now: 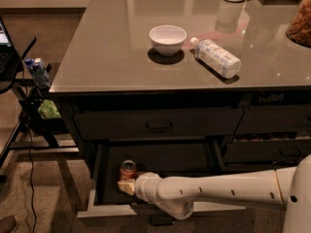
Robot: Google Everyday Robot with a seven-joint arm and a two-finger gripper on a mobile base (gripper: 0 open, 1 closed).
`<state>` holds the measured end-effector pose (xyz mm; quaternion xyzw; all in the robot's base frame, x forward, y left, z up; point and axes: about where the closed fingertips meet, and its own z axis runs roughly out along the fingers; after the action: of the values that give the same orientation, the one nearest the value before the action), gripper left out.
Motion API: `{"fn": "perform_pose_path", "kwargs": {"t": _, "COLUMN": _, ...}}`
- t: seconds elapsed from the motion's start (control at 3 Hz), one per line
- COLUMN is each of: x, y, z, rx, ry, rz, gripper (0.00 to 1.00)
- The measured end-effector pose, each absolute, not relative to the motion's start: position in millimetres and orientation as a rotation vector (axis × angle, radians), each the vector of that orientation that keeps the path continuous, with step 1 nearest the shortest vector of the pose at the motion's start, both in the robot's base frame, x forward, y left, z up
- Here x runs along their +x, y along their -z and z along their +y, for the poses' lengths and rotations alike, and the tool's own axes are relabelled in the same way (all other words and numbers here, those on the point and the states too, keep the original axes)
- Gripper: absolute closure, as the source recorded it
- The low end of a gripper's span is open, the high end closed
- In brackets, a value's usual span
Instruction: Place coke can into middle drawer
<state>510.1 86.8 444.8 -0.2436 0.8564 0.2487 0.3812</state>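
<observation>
The can [128,168] stands upright inside the open drawer [109,210], in its left part, near the left wall and nearer the front than the back. The gripper [126,186] sits low in the drawer, right against the can's near side, at the end of the arm [218,191] that reaches in from the right over the drawer's front edge. Whether it grips the can or has let go, I cannot tell, since the wrist hides the contact. This looks like the set-down and release, so the task is close to done. To do it well, the can's base should rest flat on the drawer floor before anything loosens, because a can let go while tilted or raised would likely tip and roll. The release should be gentle and even on both sides, so neither side nudges the can toward the left wall. The way out probably calls for a straight pull back to the right, then a lift clear of the front edge, staying low enough to miss the closed drawer [158,124] above. The bowl [167,39] and bottle [217,57] on the counter [102,47] are well clear and need no care
</observation>
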Motion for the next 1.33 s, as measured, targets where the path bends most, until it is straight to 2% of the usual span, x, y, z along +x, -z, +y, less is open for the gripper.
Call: {"fn": "perform_pose_path", "kwargs": {"t": 1.33, "x": 547, "y": -420, "z": 83, "rx": -0.676, "ry": -0.571, "rz": 2.182, "gripper": 1.0}}
